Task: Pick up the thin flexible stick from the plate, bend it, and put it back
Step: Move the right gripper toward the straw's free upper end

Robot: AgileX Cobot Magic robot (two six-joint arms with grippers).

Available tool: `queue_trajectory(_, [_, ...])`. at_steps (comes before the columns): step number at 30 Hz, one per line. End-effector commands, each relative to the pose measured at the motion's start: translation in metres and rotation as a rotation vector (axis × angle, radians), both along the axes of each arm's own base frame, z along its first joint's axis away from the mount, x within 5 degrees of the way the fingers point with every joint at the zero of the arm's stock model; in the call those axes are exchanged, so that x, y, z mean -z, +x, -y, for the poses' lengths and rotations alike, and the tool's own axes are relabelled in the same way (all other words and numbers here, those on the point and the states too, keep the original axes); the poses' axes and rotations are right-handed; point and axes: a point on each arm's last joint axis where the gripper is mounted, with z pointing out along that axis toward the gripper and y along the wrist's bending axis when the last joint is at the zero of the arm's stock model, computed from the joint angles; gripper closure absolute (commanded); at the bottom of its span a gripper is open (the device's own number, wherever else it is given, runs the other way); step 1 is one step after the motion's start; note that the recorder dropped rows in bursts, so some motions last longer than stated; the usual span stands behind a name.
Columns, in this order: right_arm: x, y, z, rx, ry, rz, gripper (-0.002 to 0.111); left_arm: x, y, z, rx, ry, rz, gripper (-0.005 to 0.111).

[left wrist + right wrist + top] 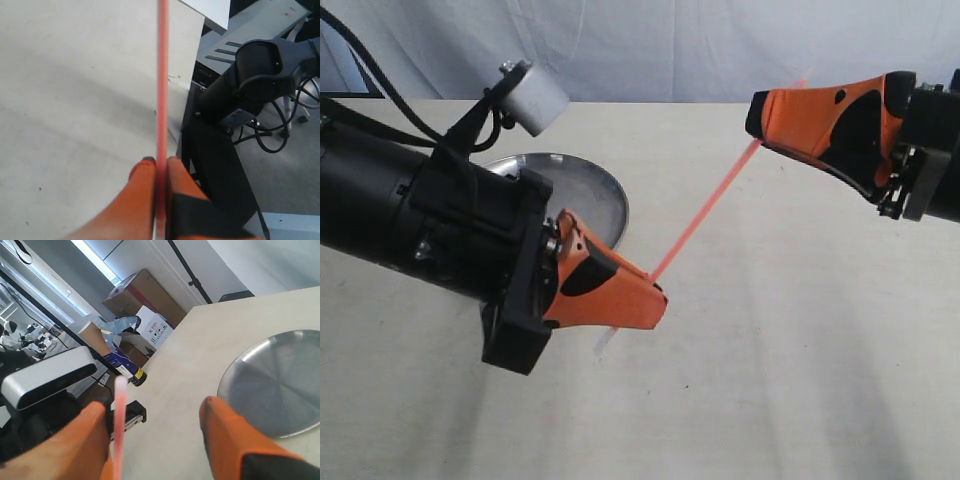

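The thin flexible stick [705,210] is straight and held in the air, slanting from my left gripper [658,292] up to my right gripper [756,118]. The left gripper [160,162] is shut on the stick [161,75] near its lower end. A whitish tip pokes out below the left fingers. My right gripper [155,407] is open, and the stick [120,410] runs between its jaws, close beside one finger. The plate [605,205] lies on the table behind the left arm, empty where it shows [280,385].
A white wrist camera [533,97] sits on top of the left arm. The table edge [187,90] drops off to a black arm base [250,75] and cables. Cardboard boxes [145,295] stand beyond the table.
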Motion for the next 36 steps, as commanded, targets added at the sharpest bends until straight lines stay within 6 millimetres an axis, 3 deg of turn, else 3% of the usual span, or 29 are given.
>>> queue_trajectory(1, [-0.0016, 0.0009, 0.0002, -0.003, -0.006, 0.02, 0.055, -0.0024, -0.0048, 0.0003, 0.032, -0.022, -0.004, 0.107])
queue_trajectory(15, [-0.0028, -0.0013, -0.0015, -0.036, -0.011, 0.048, 0.057, -0.0027, -0.0077, 0.0, 0.085, -0.029, 0.027, 0.107])
queue_trajectory(22, [-0.0035, -0.0028, -0.0026, -0.055, -0.003, 0.052, 0.108, -0.0024, -0.0074, -0.0001, 0.083, -0.026, 0.031, 0.107])
queue_trajectory(36, [-0.004, -0.0038, -0.0033, -0.073, -0.041, 0.116, 0.108, -0.0018, -0.0042, 0.0001, 0.055, -0.02, 0.053, 0.107])
